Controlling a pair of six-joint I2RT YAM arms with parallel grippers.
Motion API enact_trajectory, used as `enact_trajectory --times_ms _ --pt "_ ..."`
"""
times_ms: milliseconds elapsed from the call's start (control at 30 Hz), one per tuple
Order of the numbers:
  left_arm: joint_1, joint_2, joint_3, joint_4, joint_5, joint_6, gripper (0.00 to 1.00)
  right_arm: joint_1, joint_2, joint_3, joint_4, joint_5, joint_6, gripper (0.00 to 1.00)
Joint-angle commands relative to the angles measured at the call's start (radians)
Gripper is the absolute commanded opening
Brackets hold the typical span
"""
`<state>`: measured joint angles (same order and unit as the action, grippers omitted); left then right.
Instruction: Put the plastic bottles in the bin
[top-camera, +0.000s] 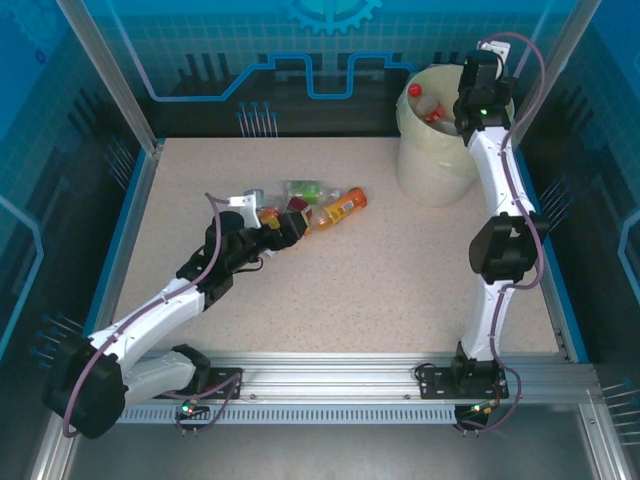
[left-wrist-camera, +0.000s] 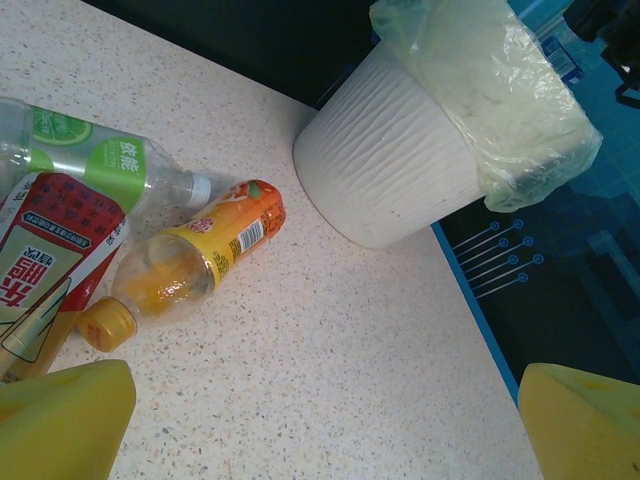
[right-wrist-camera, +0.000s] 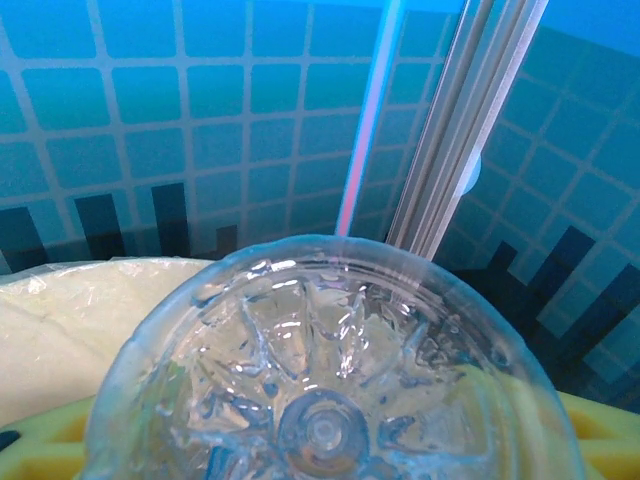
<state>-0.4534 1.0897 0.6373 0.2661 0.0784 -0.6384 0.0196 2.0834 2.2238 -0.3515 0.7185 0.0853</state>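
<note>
- Orange bottle (left-wrist-camera: 190, 265), green bottle (left-wrist-camera: 90, 160) and red bottle (left-wrist-camera: 55, 250) lie together on the worktop (top-camera: 400, 280).
- Left hand (left-wrist-camera: 320, 410), released, hangs by them.
- Right hand (right-wrist-camera: 322, 455) over bin (top-camera: 430, 170) grasps clear bottle (right-wrist-camera: 330, 340).

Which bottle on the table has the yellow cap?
The orange-labelled bottle nearest the bin; its neighbours are the green-labelled bottle and the red-labelled bottle.
</note>
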Motion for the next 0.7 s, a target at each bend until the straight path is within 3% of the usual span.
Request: enact_trajectory --times_ms 0,200,367,533,667 --pt "0.012 -0.014 -0.019 -0.005 -0.020 -0.017 0.99 -0.011 -0.007 0.037 -0.102 0.025 0.014 0.65" --pt "0.015 -0.006 -0.033 -0.001 -0.023 -0.027 0.99 -0.023 -0.062 0.013 -0.127 -0.040 0.018 0.63" --pt "0.019 0.002 -0.034 -0.001 -0.023 -0.028 0.99 -0.027 0.015 0.135 -0.357 -0.101 0.039 0.66" --pt "0.024 0.008 -0.034 0.000 -0.017 -0.034 0.99 -0.016 0.037 0.169 -0.458 -0.123 0.064 0.86" --pt "0.027 0.011 -0.036 -0.002 -0.017 -0.037 0.99 -0.013 0.024 0.191 -0.484 -0.168 0.071 0.93"
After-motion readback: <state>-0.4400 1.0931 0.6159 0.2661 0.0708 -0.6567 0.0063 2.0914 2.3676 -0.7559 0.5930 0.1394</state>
